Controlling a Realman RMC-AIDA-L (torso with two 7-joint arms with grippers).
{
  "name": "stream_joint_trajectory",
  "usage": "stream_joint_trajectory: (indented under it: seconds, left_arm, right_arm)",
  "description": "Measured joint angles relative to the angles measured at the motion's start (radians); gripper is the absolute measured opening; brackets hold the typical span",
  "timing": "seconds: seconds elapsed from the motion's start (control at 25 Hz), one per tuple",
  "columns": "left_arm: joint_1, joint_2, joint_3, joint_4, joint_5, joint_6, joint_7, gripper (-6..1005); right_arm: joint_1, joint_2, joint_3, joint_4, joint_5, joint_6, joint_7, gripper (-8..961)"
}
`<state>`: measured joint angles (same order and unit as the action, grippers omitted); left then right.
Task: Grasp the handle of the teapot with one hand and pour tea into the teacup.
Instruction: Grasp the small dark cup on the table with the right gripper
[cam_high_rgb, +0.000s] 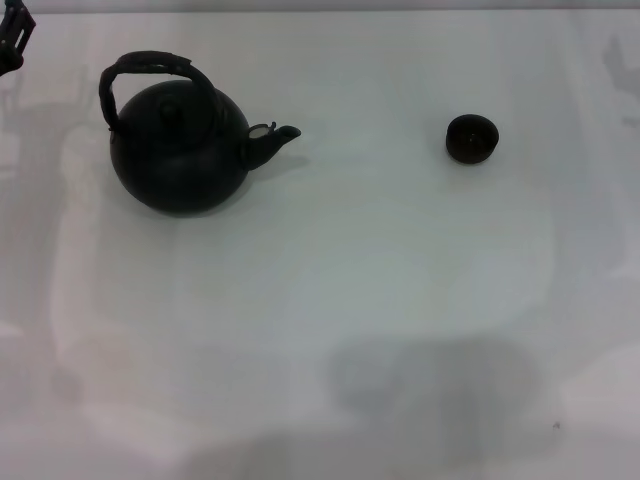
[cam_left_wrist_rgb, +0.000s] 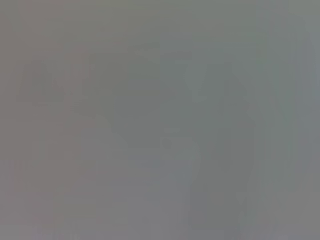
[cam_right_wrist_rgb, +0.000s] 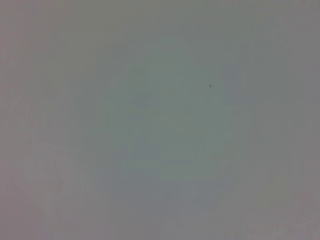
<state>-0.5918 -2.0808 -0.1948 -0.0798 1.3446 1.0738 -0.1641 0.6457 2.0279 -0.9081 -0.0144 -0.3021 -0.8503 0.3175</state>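
Two things matter on this table (cam_high_rgb: 330, 330) and neither has been touched yet, as far as I can judge. Closest to the robot it's just bare white surface, nothing going on. Farther out, the teapot (cam_high_rgb: 180, 148) sits upright on the robot's left side, its stubby spout (cam_high_rgb: 272, 139) pointing toward the right, straight along the line to the teacup (cam_high_rgb: 471, 138). The cup sits well apart from the pot on the right side, at about the same depth. The handle (cam_high_rgb: 148, 68) arches over the lid, and its loop runs roughly left to right, in line with the spout.

Farthest back, at the far left corner, a bit of the left gripper (cam_high_rgb: 14, 40) pokes into view. It's beyond the pot and off to its left, touching nothing, holding nothing. Honestly can't tell whether its fingers are spread or closed from that sliver. Right gripper isn't visible at all, and both wrist cams show only blank surface.

My read: left arm is way nearer the handle, so it should come in from above and clamp across the arch's top, then carry the pot rightward toward the cup.
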Motion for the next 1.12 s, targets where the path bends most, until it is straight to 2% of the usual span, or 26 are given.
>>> stream_joint_trajectory:
  seconds: [0.6,0.8,0.88,1.0,1.12]
  left_arm:
    - [0.005,-0.001,0.000,-0.002,-0.001,0.006,-0.003,880]
    - [0.006,-0.001,0.000,-0.002,-0.001,0.007,-0.003,879]
    - [0.006,-0.001,0.000,-0.002,-0.005,0.007,-0.003,879]
    - [0.006,-0.001,0.000,-0.002,-0.022,0.007,-0.003,879]
    - [0.007,-0.001,0.000,-0.002,-0.037,0.008,-0.003,879]
  right_arm:
    - [0.003,0.000,0.000,-0.005,0.000,-0.001,0.001,831]
    - [0.022,-0.006,-0.021,-0.021,0.001,0.027,0.136,829]
    - [0.028,-0.014,-0.091,-0.064,-0.035,0.067,0.265,829]
    - [0.023,-0.033,-0.279,-0.187,-0.125,0.131,0.512,828]
    - [0.032,-0.082,-0.477,-0.291,-0.263,0.147,0.785,828]
